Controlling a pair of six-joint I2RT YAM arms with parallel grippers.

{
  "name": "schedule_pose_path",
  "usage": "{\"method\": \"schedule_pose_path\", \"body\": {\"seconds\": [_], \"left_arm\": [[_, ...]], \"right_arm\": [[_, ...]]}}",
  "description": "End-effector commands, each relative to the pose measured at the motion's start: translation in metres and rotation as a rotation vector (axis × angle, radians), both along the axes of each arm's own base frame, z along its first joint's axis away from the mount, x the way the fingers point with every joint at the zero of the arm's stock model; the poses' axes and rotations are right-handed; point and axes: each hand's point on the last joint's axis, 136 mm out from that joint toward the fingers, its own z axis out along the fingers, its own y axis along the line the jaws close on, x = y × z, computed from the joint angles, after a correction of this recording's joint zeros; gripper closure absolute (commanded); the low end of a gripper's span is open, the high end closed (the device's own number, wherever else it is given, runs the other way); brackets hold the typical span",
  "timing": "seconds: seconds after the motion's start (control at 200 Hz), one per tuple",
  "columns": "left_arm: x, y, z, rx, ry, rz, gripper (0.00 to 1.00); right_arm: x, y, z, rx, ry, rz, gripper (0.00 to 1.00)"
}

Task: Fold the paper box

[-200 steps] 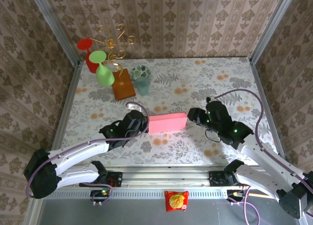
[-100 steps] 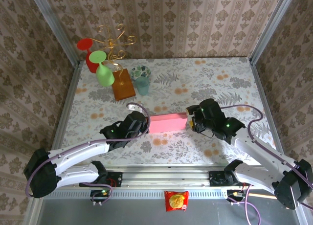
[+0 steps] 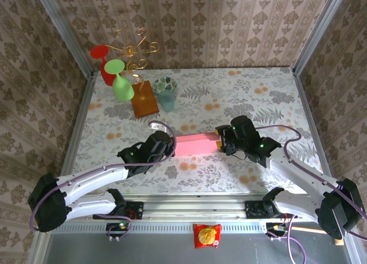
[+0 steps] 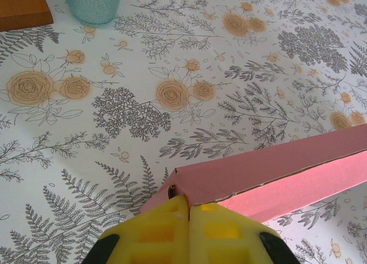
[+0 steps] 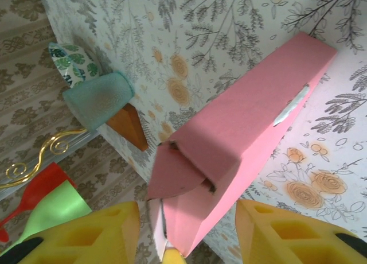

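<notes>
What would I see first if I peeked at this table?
The long pink paper box lies in the middle of the flowery table, with a robot arm at each end. The left gripper is pinched shut on its left end, and the right gripper stands open around the other end. In the far left corner, a red glass and a green glass sit by a curly gold stand.

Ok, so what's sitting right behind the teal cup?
A leaf-patterned bowl stands just behind the teal cup. The cup covers the bowl's near side, so whether the two touch cannot be told, and what lies inside the bowl is too small to make out.
</notes>
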Motion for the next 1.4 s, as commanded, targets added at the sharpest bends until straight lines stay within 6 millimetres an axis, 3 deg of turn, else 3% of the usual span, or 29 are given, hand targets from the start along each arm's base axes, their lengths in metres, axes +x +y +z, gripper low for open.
{"method": "schedule_pose_path", "body": {"seconds": [0.0, 0.34, 0.455, 0.56, 0.685, 0.81, 0.98, 1.13, 1.395], "left_arm": [[-0.025, 0.019, -0.046, 0.151, 0.148, -0.028, 1.00], [-0.026, 0.018, -0.041, 0.143, 0.141, -0.033, 0.99], [-0.026, 0.020, -0.032, 0.129, 0.130, -0.026, 0.81], [-0.026, 0.019, -0.012, 0.081, 0.108, -0.022, 0.63], [-0.029, 0.018, 0.014, -0.020, 0.109, -0.013, 0.53], [-0.027, 0.025, 0.031, -0.202, 0.183, 0.072, 0.52], [-0.014, 0.029, 0.041, -0.470, 0.336, 0.195, 0.54], [-0.012, 0.018, 0.036, -0.563, 0.478, 0.225, 0.53], [-0.001, 0.000, 0.037, -0.674, 0.529, 0.238, 0.52]], "right_arm": [[0.001, -0.004, -0.011, -0.012, 0.018, -0.004, 0.54], [0.001, -0.008, -0.023, -0.038, 0.040, 0.019, 0.65], [-0.001, -0.009, -0.027, -0.051, 0.047, 0.028, 0.67], [-0.003, -0.010, -0.032, -0.061, 0.057, 0.033, 0.69], [-0.006, -0.012, -0.036, -0.071, 0.064, 0.035, 0.70], [-0.007, -0.013, -0.038, -0.080, 0.071, 0.037, 0.71], [-0.008, -0.014, -0.040, -0.089, 0.078, 0.041, 0.71], [-0.009, -0.015, -0.041, -0.092, 0.080, 0.041, 0.72], [-0.009, -0.016, -0.041, -0.093, 0.079, 0.037, 0.72]]}}
